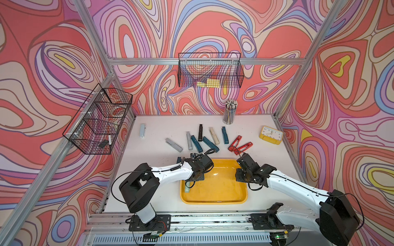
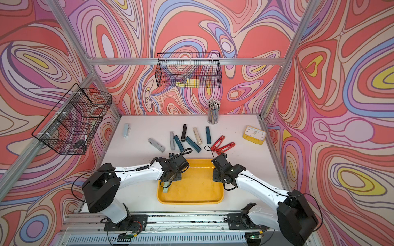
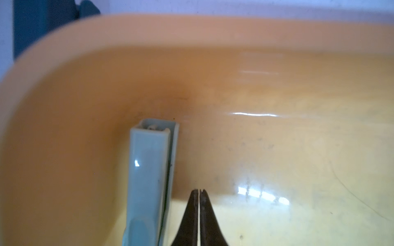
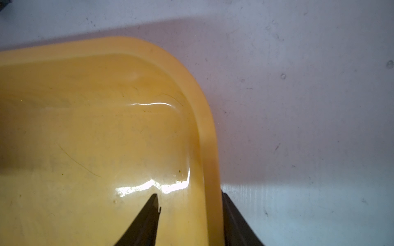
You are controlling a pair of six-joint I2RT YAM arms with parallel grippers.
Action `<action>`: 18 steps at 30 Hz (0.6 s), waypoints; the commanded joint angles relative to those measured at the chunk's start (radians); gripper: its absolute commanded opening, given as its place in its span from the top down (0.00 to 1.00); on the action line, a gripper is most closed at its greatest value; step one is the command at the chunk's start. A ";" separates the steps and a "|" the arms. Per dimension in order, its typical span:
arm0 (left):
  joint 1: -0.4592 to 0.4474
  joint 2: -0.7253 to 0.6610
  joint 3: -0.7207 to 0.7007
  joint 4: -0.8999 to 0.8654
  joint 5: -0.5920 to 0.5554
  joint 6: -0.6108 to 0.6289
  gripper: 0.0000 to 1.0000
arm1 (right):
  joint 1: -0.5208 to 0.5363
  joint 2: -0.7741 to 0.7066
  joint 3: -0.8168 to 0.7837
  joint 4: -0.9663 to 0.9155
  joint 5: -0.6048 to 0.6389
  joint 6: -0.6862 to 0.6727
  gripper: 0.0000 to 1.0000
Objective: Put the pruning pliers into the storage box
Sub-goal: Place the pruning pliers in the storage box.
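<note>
1. Okay, starting up close: seeing the storage box [image 1: 213, 202] sitting nearest the arm bases, with just one pale green plier [image 3: 149, 170] lying flat on its floor near the left end.
2. Noticing the left gripper [image 3: 199, 191] hanging just beside that plier, not touching it as far as the wrist view tells. Jaws pinched nearly together, only a hairline slit, gripping nothing.
3. Spotting the right gripper [image 4: 189, 193] over at the box's far right corner, jaws standing about half apart and straddling the rim, one inside the box, one outside. Not managing to tell whether it's really clamping the rim or just parked there.
4. Moving back: catching a teal plier [image 1: 179, 159] peeking out behind the left arm, just outside the box.
5. Counting, further back, a fan of pliers [image 1: 210, 143] in grey, teal, black and beige on the table, plus two red pliers [image 1: 236, 140] and a pale plier [image 1: 142, 131] off alone.
6. Ignoring the yellow clock [image 1: 271, 135] and pencil cup [image 1: 229, 115] at the back, not part of the job.
7. Guessing progress: one in, roughly eleven waiting outside, so barely getting started.
</note>
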 commanded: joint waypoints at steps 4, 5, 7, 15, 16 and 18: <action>0.008 -0.171 0.001 -0.077 -0.096 0.038 0.77 | -0.007 0.003 0.014 0.007 -0.002 -0.011 0.51; 0.009 -0.202 0.003 -0.092 -0.114 0.053 0.75 | -0.007 0.005 0.014 0.007 -0.002 -0.011 0.51; 0.015 -0.255 0.010 -0.120 -0.137 0.088 0.70 | -0.007 0.008 0.017 0.005 -0.002 -0.013 0.51; 0.104 -0.429 -0.046 -0.205 -0.183 0.169 0.52 | -0.006 0.010 0.014 0.009 -0.006 -0.007 0.46; 0.118 -0.451 -0.067 -0.199 -0.174 0.170 0.51 | -0.006 0.006 0.016 0.008 -0.006 -0.008 0.45; 0.145 -0.482 -0.099 -0.203 -0.164 0.161 0.50 | -0.008 0.000 0.017 0.002 -0.002 -0.008 0.44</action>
